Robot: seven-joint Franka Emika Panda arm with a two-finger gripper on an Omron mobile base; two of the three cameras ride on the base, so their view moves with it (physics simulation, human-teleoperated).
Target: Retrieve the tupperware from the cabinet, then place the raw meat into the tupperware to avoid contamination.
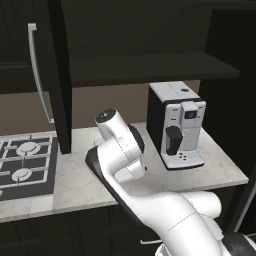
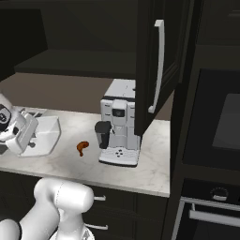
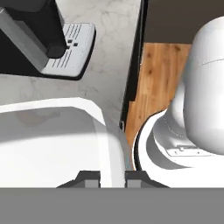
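The tall black-brown panelled cabinet [image 2: 154, 61] hangs open over the pale marble counter [image 2: 150, 164], where the shallow white rectangular plastic tupperware [image 2: 44, 136] is held tilted above it, left of the black-and-silver coffee machine [image 2: 119, 124], long side running roughly along the counter's length. My white arm is folded low over the counter, wrist bent down, and my gripper [image 3: 113, 177] is pinching the tupperware's near wall, fingers nearly together. The tiny reddish-brown drumstick-shaped raw meat [image 2: 82, 148] lies between container and machine, apart from both.
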